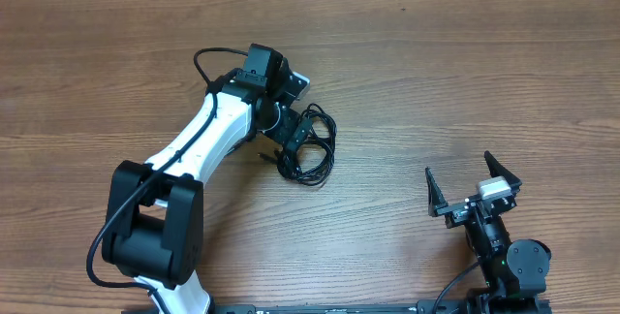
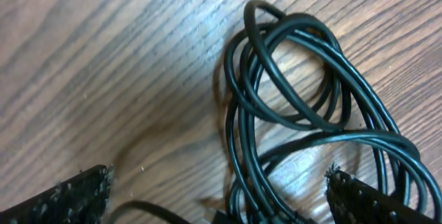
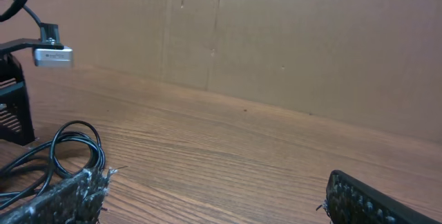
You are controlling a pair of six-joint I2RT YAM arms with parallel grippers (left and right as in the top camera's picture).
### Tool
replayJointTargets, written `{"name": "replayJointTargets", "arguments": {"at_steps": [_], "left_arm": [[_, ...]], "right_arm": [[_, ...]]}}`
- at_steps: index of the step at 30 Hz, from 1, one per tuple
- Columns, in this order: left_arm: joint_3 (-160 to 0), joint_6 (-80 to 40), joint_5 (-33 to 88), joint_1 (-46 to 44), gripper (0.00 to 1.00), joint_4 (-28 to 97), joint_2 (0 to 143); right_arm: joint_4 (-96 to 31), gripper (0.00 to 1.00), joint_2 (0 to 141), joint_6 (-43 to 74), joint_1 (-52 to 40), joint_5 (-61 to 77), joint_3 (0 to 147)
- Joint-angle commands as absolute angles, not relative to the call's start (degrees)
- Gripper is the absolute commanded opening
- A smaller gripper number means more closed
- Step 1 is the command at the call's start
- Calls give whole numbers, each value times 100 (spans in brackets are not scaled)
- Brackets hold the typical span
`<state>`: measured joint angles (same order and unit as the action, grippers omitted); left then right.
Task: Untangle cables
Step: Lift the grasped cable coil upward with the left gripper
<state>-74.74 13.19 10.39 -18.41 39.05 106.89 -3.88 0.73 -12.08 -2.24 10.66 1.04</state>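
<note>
Left pads (image 2: 69, 196) are sitting in the bottom corners of the left wrist view, far apart. The left gripper (image 2: 221, 207) is gaping wide and clamping nothing. Cables (image 2: 304, 113) are lying on the table (image 2: 103, 58) in the gap, bunched nearer the pad on the view's right. I can't tell whether that pad is touching them.

This view is giving the detail: glossy thin black cords, several loops stacked and crossing, one loop arching over the rest at the top. I'm not making out any plug ends, and I can't separate the cords to count them.

Overhead is giving the layout instead. The left arm (image 1: 203, 135) is reaching in from the near-left edge, with the left gripper (image 1: 295, 140) down over the cables (image 1: 312, 144). They're reading as one small knot around the table (image 1: 436, 62) middle, with loops spilling out on the bundle's right side. The right gripper (image 1: 457, 165) is parked at the near-right edge, well apart from the knot.

The right wrist view is showing the right gripper (image 3: 217, 200) with fingers spread wide and only bare wood between them. It's catching the cables (image 3: 62, 151) side-on at far left, one loop standing up off the surface. It's also showing the cardboard wall (image 3: 311, 44) behind the table.
</note>
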Motion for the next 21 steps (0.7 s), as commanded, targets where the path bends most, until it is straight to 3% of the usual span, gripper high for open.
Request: {"name": "replayJointTargets", "arguments": {"at_steps": [1, 21], "left_arm": [[-7623, 1831, 1007, -1894, 100, 3765, 10822], [-7623, 1846, 878, -1887, 100, 3533, 11319]], "right_arm": [[-360, 100, 19, -1208, -220, 1052, 47], [-360, 100, 19, -1208, -220, 1055, 47]]}}
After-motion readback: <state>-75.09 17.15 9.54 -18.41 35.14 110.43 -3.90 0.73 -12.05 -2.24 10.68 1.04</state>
